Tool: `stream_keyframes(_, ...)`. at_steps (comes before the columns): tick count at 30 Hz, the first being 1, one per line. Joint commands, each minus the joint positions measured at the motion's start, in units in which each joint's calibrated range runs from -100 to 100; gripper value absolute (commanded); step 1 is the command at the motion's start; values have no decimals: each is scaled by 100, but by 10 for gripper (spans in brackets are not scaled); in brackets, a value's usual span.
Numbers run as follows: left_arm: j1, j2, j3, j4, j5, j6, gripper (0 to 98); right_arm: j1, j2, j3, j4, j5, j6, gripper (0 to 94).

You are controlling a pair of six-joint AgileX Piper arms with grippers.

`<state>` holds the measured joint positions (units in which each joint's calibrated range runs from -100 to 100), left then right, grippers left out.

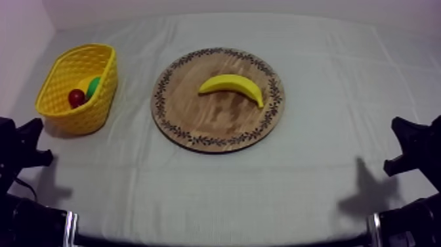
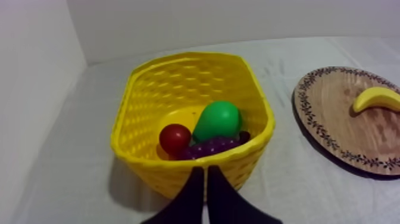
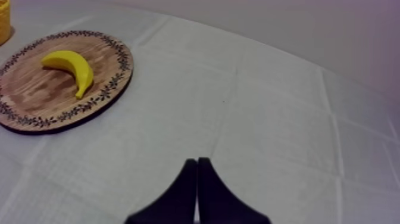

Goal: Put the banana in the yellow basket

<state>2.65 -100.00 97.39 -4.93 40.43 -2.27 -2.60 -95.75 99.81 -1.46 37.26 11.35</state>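
Surface (image 1: 328,85): grey-white cloth.
Board (image 1: 216,128): centre of surface.
Basket (image 1: 73,117): left of board, apart from it, just ahead of left jaws.
Banana (image 1: 232,86): on board, far-right part. Long axis runs across surface, left to right, right tip toward front.
Left jaws: closed together, empty.
Right jaws: closed together, empty; banana ahead and to left.
Judged: banana roughly midway, marginally nearer right jaws.

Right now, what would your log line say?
banana on wooden board | yellow basket holds pear, grapes, small red fruit | left gripper shut, near basket | right gripper shut, over cloth | pick not begun
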Motion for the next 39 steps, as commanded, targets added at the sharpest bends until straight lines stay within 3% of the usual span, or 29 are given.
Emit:
stream_keyframes(1,86,0,138,251,-316,254,0,0,0,-3,2,-8,-4,3)
stream_keyframes(20,86,0,94,245,-306,312,0,0,0,-3,2,-8,-2,3)
stream_keyframes(25,186,43,-93,9,-87,495,0,0,0,-3,2,-8,-1,3)
stream_keyframes(30,308,506,-731,-164,126,691,0,0,0,-3,2,-8,-2,3)
stream_keyframes(39,422,2102,-2711,-178,502,898,0,0,0,-3,2,-8,0,3)
